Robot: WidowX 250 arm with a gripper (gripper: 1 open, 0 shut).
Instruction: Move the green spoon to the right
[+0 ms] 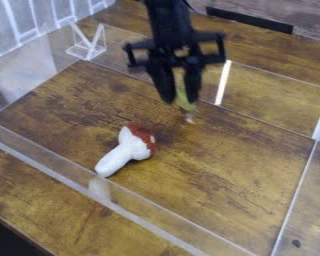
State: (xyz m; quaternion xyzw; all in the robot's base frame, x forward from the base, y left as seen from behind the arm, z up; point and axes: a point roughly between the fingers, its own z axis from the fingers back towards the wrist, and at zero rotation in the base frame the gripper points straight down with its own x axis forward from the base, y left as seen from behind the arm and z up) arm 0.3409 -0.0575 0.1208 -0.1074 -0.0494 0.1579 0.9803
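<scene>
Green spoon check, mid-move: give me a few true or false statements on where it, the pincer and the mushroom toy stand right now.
1. The pincer is shut on the green spoon. True.
2. The green spoon lies flat on the wooden table. False: it hangs from the pincer, with its grey end pointing down.
3. The mushroom toy lies on its side on the table. True.
4. The pincer is touching the mushroom toy. False: the toy lies apart from it, lower left in the picture.
5. The mushroom's cap is green. False: it is reddish-brown on a white stem.
</scene>
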